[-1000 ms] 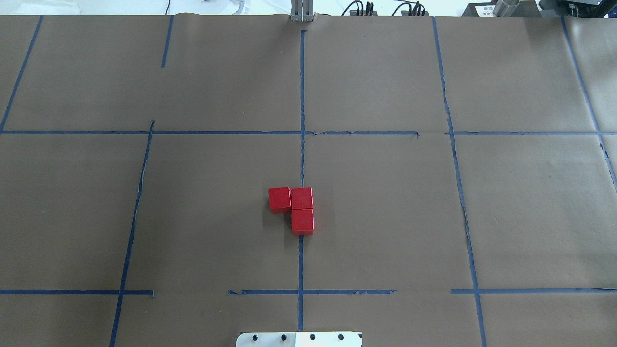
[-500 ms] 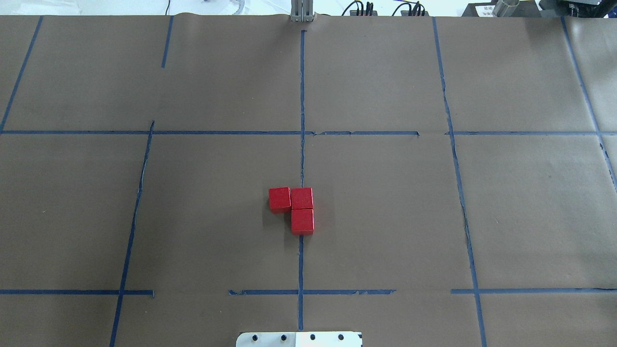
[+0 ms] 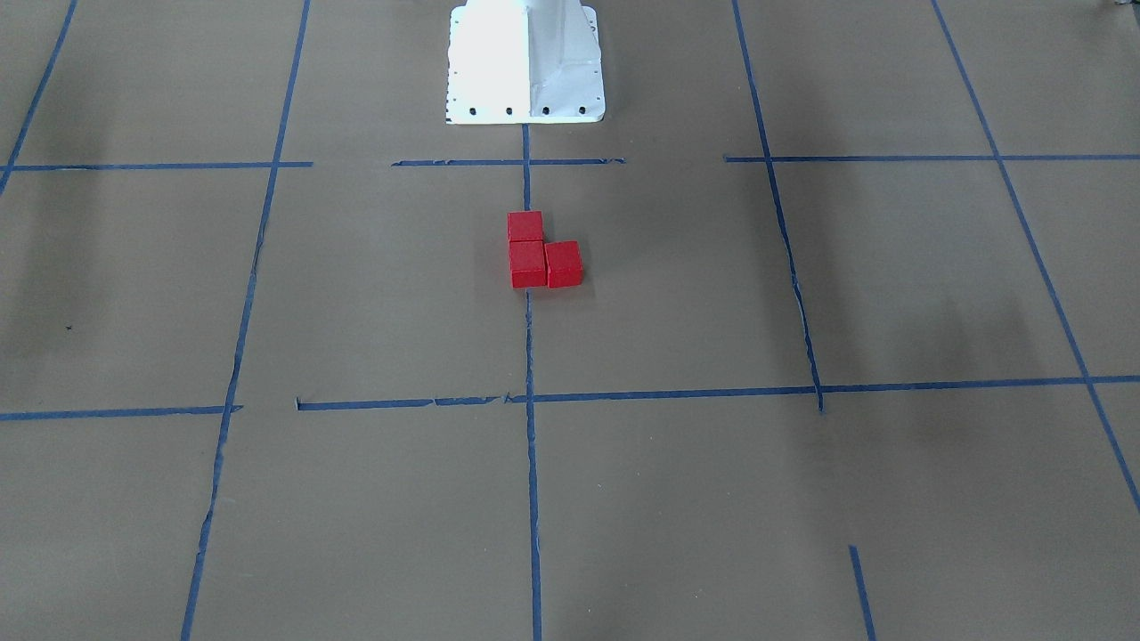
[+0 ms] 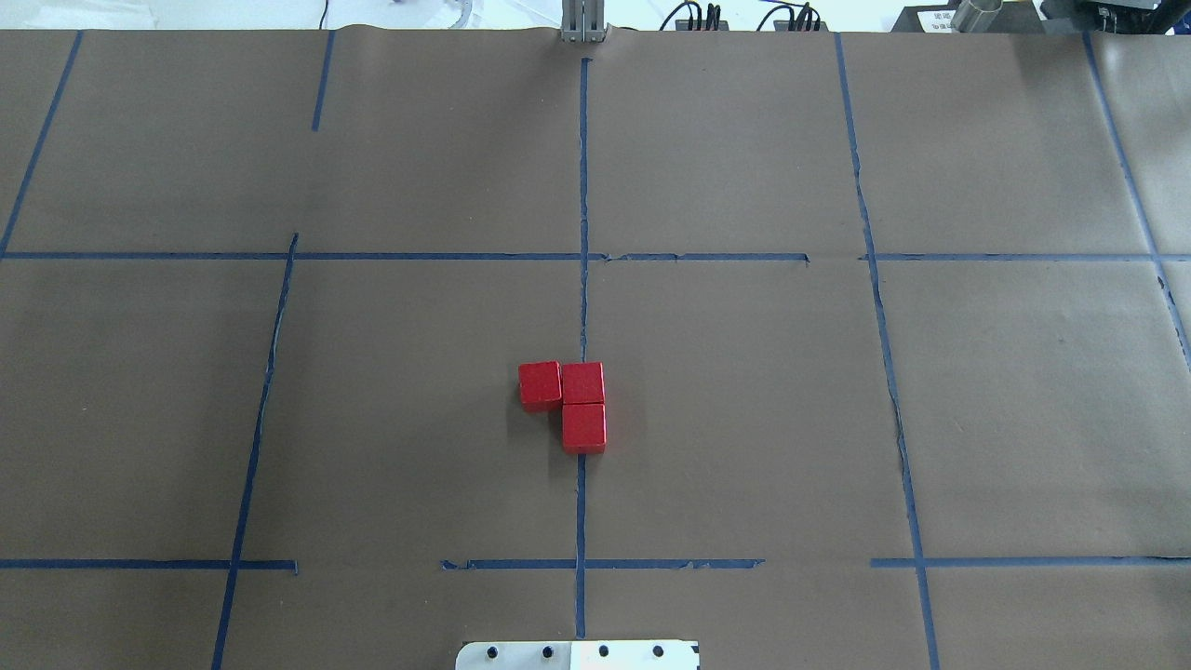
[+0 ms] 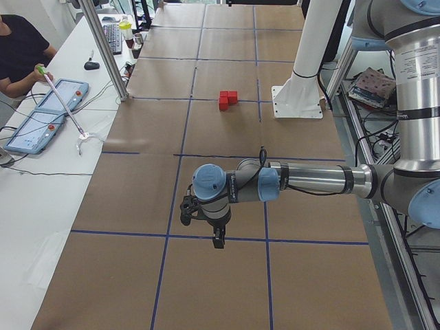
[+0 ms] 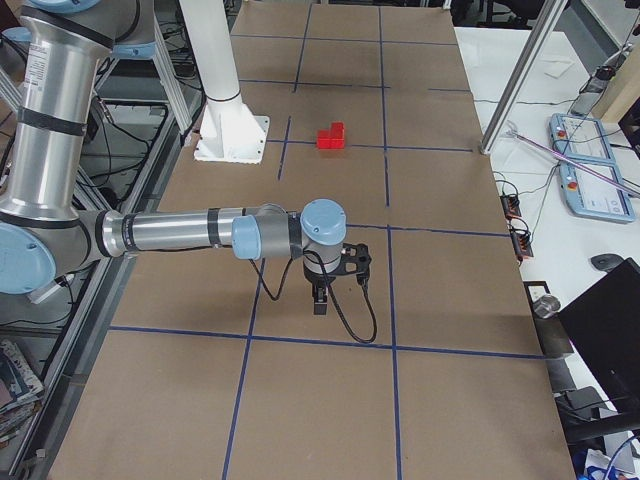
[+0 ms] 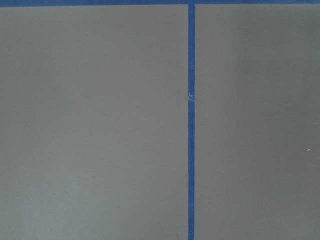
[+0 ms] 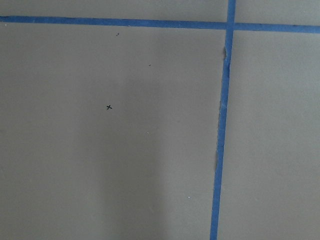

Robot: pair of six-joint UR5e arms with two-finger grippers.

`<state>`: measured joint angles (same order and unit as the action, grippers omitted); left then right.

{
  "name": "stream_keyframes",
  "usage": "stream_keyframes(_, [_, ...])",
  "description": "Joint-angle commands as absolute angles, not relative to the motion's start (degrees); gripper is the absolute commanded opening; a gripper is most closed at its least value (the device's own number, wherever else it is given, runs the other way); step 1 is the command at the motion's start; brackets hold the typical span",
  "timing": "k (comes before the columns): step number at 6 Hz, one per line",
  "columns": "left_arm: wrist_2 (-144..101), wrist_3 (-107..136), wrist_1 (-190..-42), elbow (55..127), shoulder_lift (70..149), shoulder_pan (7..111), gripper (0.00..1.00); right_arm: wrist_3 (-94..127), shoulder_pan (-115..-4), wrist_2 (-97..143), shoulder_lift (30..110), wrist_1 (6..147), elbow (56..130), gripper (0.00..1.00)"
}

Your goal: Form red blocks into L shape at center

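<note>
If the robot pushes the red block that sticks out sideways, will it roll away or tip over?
Probably neither. That side block is a flat-faced cube, so it should slide, not roll. It looks as wide as tall, so tipping seems unlikely. It sits against the corner block, so a push that way would likely shove both.

A: Covering of the surface?
B: Matt brown paper, lightly creased; grid tape blue, matt, edges frayed.
A: The red blocks?
B: Smooth, plain faces. The robot base: glossy white metal.
</note>
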<state>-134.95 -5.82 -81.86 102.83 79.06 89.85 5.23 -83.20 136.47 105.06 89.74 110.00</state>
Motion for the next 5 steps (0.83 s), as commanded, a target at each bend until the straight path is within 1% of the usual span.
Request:
stream_keyframes(1, [-134.8, -5.8, -81.8, 103.8, 79.5, 89.7, 1.00, 4.7, -82.8, 135.2, 106.2, 89.7, 110.2, 1.00])
stream_keyframes(5, [-135.0, -5.9, -82.0, 103.9, 80.1, 89.6, 1.00, 4.7, -82.8, 135.7, 106.9, 89.7, 111.0, 1.00])
